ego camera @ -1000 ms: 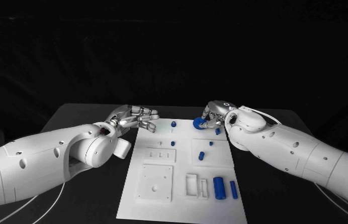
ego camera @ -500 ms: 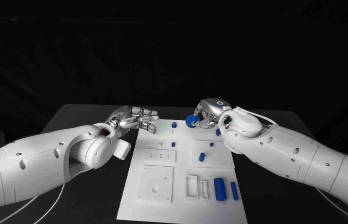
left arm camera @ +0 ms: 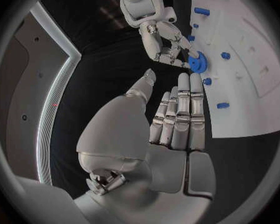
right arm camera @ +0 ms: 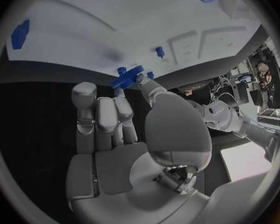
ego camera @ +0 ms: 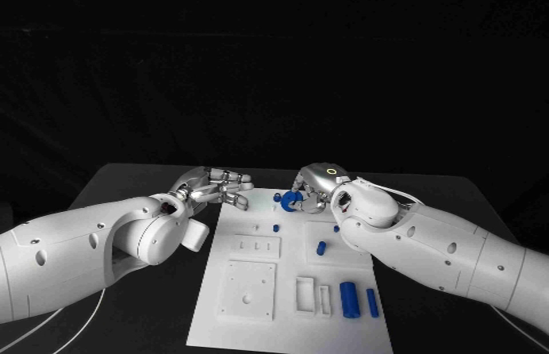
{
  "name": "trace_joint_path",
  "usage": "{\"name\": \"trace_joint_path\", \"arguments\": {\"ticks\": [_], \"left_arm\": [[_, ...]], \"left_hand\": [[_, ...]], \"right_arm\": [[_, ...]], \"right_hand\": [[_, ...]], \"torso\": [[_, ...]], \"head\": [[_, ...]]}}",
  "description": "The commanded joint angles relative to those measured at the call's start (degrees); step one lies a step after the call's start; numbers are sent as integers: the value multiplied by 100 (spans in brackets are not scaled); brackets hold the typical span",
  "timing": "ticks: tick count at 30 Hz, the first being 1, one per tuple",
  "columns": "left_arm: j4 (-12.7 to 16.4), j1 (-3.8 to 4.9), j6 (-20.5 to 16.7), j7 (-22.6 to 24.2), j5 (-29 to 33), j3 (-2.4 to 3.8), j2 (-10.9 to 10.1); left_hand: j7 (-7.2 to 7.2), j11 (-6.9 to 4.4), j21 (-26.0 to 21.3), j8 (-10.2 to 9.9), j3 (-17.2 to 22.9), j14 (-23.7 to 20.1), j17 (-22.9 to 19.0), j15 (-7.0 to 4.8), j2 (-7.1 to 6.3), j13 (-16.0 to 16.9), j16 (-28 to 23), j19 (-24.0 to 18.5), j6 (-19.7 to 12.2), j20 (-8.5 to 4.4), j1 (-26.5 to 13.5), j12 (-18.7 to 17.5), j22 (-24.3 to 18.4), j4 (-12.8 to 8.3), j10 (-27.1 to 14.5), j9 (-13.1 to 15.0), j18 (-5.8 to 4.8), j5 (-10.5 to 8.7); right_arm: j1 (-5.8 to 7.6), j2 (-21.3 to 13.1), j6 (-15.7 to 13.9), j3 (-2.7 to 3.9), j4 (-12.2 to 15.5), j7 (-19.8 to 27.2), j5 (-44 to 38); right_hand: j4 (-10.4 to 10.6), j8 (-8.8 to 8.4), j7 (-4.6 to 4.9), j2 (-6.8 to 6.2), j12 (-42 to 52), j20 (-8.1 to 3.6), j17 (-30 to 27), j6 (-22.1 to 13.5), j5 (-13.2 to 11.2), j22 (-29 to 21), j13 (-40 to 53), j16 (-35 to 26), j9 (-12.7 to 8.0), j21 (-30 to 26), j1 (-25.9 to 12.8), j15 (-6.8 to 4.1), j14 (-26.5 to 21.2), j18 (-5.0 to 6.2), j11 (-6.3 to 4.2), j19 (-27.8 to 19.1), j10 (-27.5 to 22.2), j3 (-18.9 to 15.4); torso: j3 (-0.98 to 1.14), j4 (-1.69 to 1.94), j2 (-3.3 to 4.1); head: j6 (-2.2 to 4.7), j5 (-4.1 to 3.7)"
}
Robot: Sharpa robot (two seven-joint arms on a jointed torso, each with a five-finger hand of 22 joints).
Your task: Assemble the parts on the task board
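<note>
Head view: your right hand (ego camera: pixel 311 187) pinches a blue gear (ego camera: pixel 290 201) over the far edge of the white board (ego camera: pixel 292 290); your left hand (ego camera: pixel 213 187) hovers beside it, fingers apart, holding nothing. Left wrist view: gear (left arm camera: pixel 197 62) sits in the right hand's fingertips (left arm camera: pixel 177 59). Right wrist view: gear (right arm camera: pixel 129 76) just above the board (right arm camera: pixel 102 25).

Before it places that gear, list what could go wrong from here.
1. The right hand holds the blue gear only by fingertips at its rim; it could slip or tilt.
2. A small blue peg stands close by on the task board; the gear might knock it.
3. The left hand hovers open nearby and could collide.
</note>
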Motion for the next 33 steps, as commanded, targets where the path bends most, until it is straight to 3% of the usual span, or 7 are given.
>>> {"name": "trace_joint_path", "arguments": {"ticks": [1,7,18,33], "left_arm": [[1,6,38,40,-12,5,19],[-1,6,40,40,-12,5,30],[-7,6,48,39,-12,5,48],[-22,6,62,32,-12,5,74]], "left_hand": [[17,9,33,-11,22,2,-7,-30,0,6,-3,-22,-38,-3,9,-5,-7,-14,-39,4,92,36],[17,9,33,-11,22,2,-7,-30,0,6,-3,-22,-38,-3,9,-5,-7,-14,-39,4,92,36],[17,9,33,-11,22,2,-7,-30,0,6,-3,-22,-38,-3,9,-5,-7,-14,-39,4,92,36],[11,5,55,-9,24,4,-9,-33,8,6,-3,-31,-28,-5,13,-5,-17,-23,-38,4,91,35]], "right_arm": [[-2,79,-14,-26,-25,26,-125],[-4,208,-1,-81,-86,37,-129],[-11,413,-52,-145,-264,69,-131],[-25,614,-9,-222,-567,82,-140]], "right_hand": [[29,-11,14,-31,26,-14,-8,10,-33,529,8,36,2,21,27,-19,27,-27,-16,13,42,-20],[27,-13,16,-24,20,-28,-15,6,-33,526,8,32,2,9,43,-23,24,-33,-16,14,39,-27],[20,-12,16,-19,10,-40,-21,8,-29,524,5,27,2,-2,53,-26,20,-40,-16,15,34,-28],[-19,-13,23,-11,-22,-61,-38,-15,-28,514,-12,9,1,-57,63,-31,15,-53,-14,10,17,-17]], "torso": [[3,2,4],[-2,-3,-1],[10,-9,-3],[9,-13,-2]], "head": [[-3,18],[-2,35],[9,54],[14,74]]}}
